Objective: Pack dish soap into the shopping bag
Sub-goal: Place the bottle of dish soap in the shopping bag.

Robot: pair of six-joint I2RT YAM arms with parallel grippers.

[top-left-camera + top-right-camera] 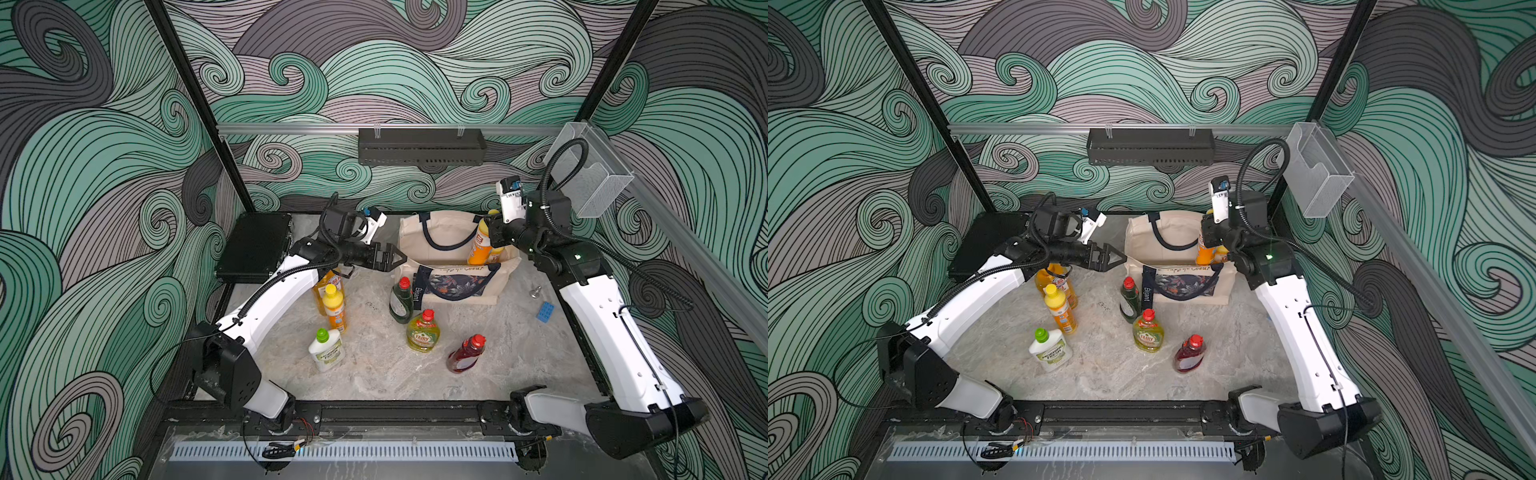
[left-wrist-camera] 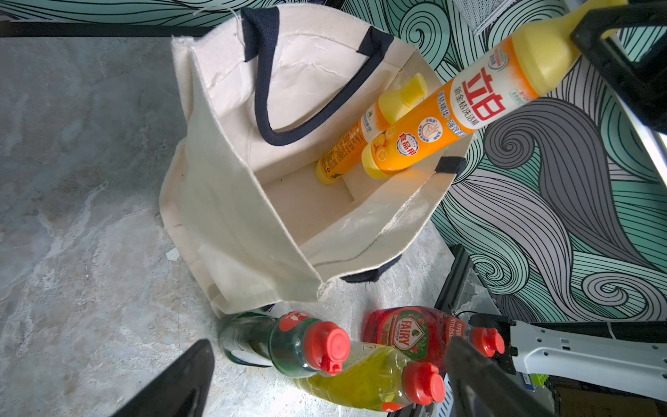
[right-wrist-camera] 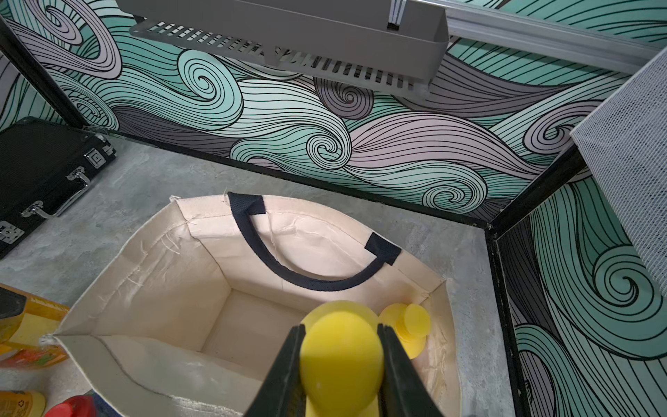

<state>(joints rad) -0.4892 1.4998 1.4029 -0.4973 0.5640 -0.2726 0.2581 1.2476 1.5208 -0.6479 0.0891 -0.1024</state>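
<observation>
- My right pincer [image 3: 341, 361] is clenched on the yellow cap of the orange bottle [image 2: 451, 119]; the bottle hangs below it, long axis slanted, base inside the mouth of the bag [image 2: 216, 202].
- Its base sits against or just beside a second orange bottle [image 2: 353, 140] leaning in the same corner; I cannot tell which; I judge the coming move is straight down, then let go.
- My left pincer [image 1: 395, 258] is released and empty, just beside the bag's side; the right arm is nearer.
- The held bottle is slim and orange, with a white label band and red characters.
- The bag stands open on the surface [image 1: 374, 374].
</observation>
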